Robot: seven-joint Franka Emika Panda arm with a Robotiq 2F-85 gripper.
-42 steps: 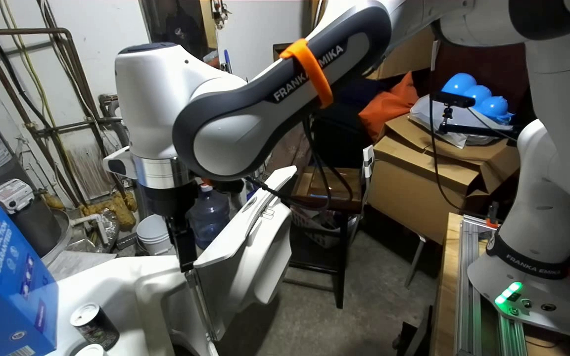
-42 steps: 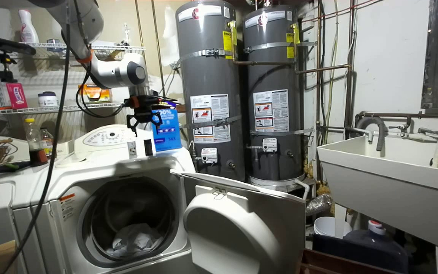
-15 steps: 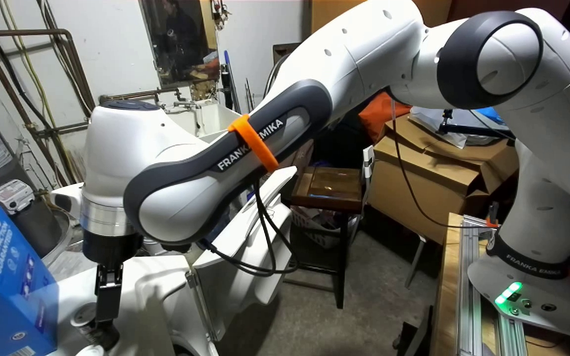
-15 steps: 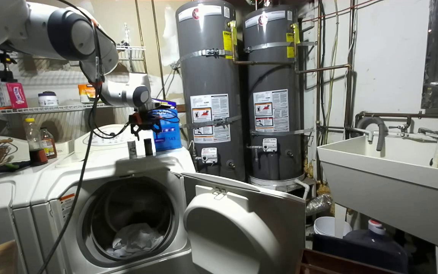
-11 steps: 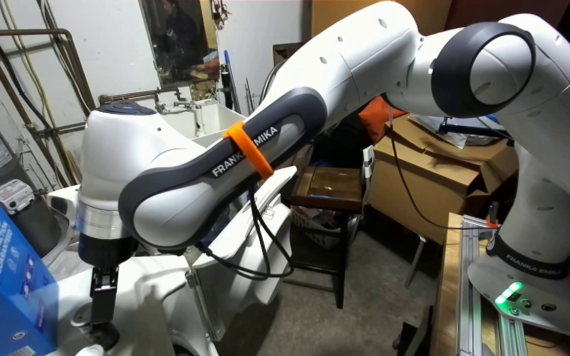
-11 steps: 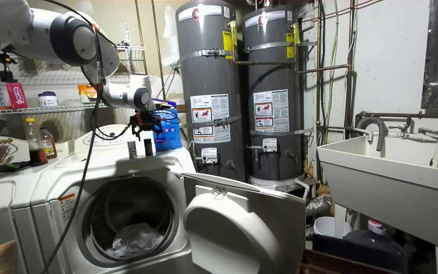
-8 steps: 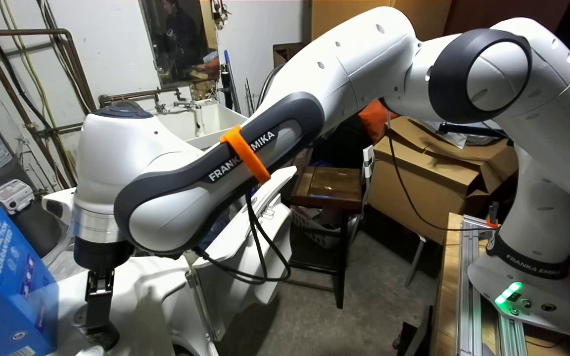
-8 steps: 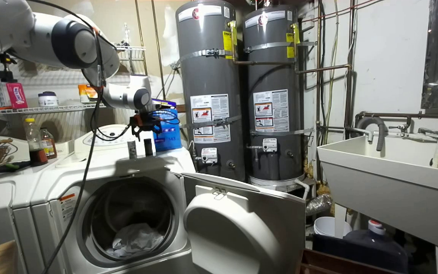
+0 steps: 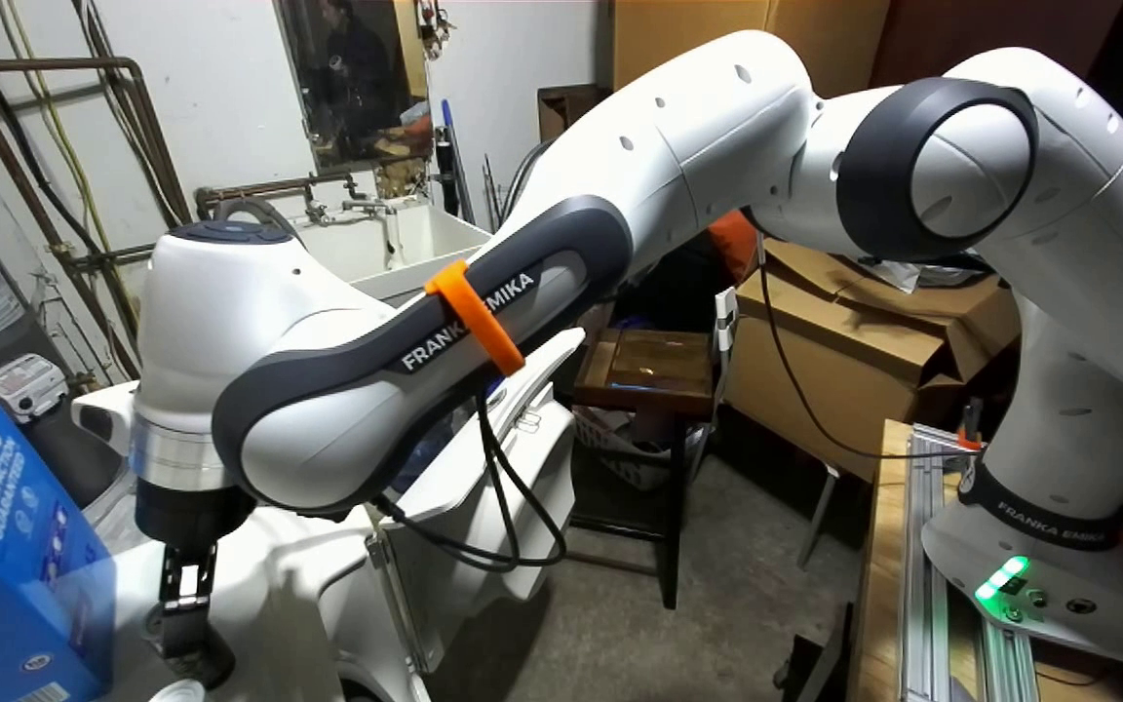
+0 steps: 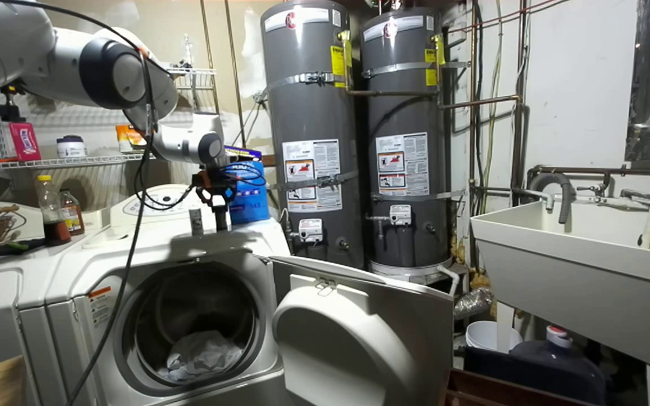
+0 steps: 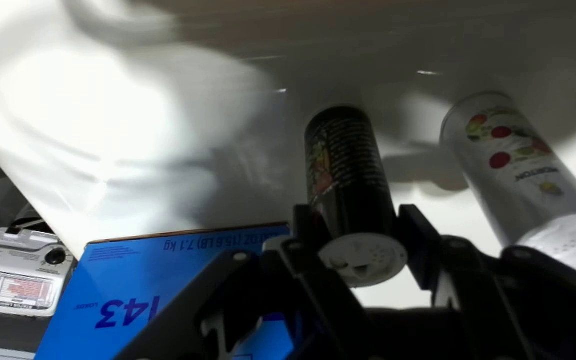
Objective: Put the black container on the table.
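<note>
The black container (image 11: 343,165), a dark cylinder with a white lid, stands upright on the white washer top (image 10: 150,242). My gripper (image 11: 358,227) has come down over it, with one pad at each side just below the lid. In an exterior view the gripper (image 9: 186,624) hides part of the container (image 9: 215,668). Also in an exterior view, dark fingers sit around the container's top (image 10: 221,223). The table (image 9: 654,361), with its square dark-brown top and black legs, stands on the floor beyond the washer door.
A white shaker can (image 11: 523,170) stands close beside the container. On the other side is a tall blue box (image 9: 25,565). The washer door (image 10: 353,338) hangs open between washer and table. Cardboard boxes (image 9: 834,331) stand near the table.
My arm has swung across the washer top and lowered to the black container. Within the last half second the jaws have begun to close on it. The container has not visibly moved.
</note>
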